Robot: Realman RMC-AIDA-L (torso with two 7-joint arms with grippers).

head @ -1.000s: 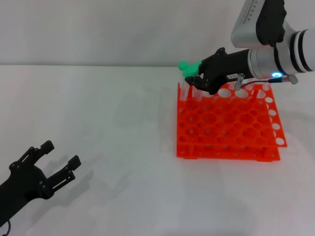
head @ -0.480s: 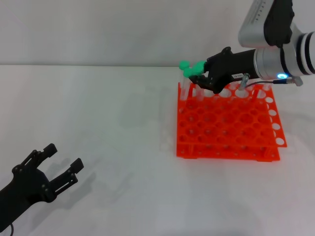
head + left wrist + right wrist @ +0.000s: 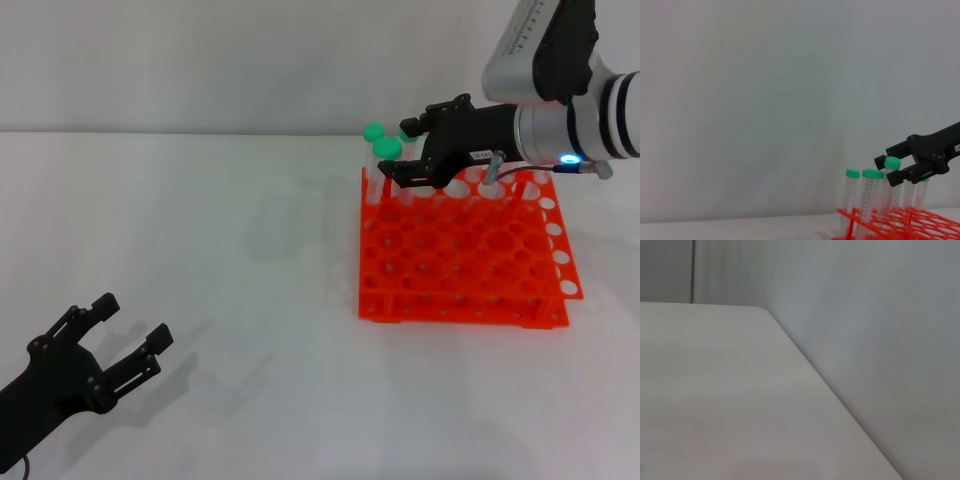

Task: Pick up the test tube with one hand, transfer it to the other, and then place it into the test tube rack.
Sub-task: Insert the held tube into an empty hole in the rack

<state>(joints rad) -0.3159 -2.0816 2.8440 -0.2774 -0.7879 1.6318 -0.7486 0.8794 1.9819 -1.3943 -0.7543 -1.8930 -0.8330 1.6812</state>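
Observation:
The test tube [image 3: 892, 163], clear with a green cap, stands in the back left corner of the orange test tube rack [image 3: 460, 250]. In the head view its whole cap [image 3: 408, 133] shows beside the gripper. My right gripper [image 3: 402, 148], black on the silver arm with the blue light, hovers over that corner. Its fingers are spread, one on each side of the cap, apart from it; it also shows in the left wrist view [image 3: 890, 164]. My left gripper [image 3: 132, 318] is open and empty, low over the table at the near left.
Other green-capped tubes [image 3: 387, 147] stand in the same corner of the rack, which also shows in the left wrist view [image 3: 900, 220]. The white table [image 3: 220, 230] stretches between the rack and my left gripper. The right wrist view shows only table and wall.
My right gripper's fingers have spread apart and let go of the test tube, which stands in the rack. The left gripper has barely shifted.

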